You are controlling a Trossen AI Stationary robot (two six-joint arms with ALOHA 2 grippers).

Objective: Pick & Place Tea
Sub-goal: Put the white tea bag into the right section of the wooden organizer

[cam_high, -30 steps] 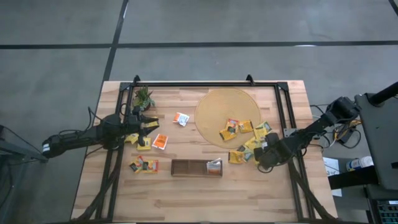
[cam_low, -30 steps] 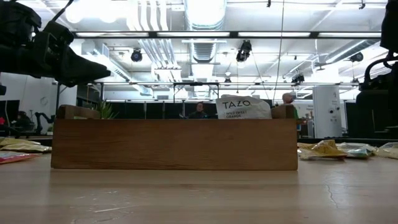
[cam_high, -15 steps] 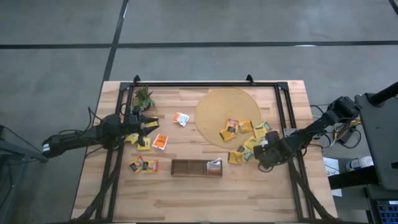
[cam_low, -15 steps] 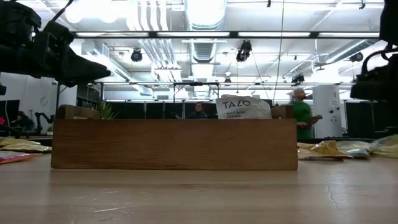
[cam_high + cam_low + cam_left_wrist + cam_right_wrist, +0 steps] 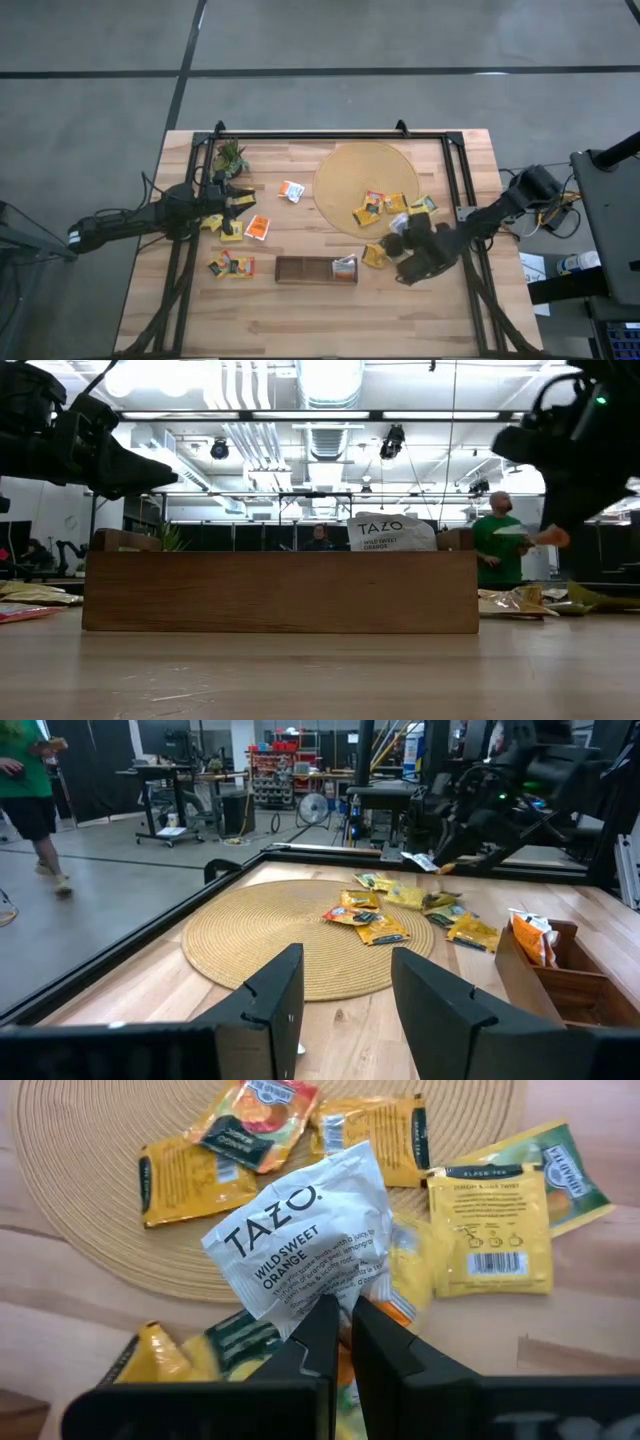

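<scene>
The right tool (image 5: pixel 342 1342) pinches a white Tazo Wild Sweet Orange sachet (image 5: pixel 303 1243) by its edge, lifted above the yellow sachets (image 5: pixel 493 1230) at the round woven mat's (image 5: pixel 340 170) rim. The left tool (image 5: pixel 345 990), fingers parted and empty, hangs over the surface (image 5: pixel 300 315) near the plant (image 5: pixel 230 157).

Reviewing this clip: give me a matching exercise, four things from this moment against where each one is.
Things:
1. white Tazo sachet
2. right gripper
3. left gripper
4. sachet in the tray

Places:
A. standing at one end of the brown tray
B. open, facing the round mat
C. pinched at its edge, lifted over the yellow sachets
D. shut on a sachet

Pairs: 1-C, 2-D, 3-B, 4-A
</scene>
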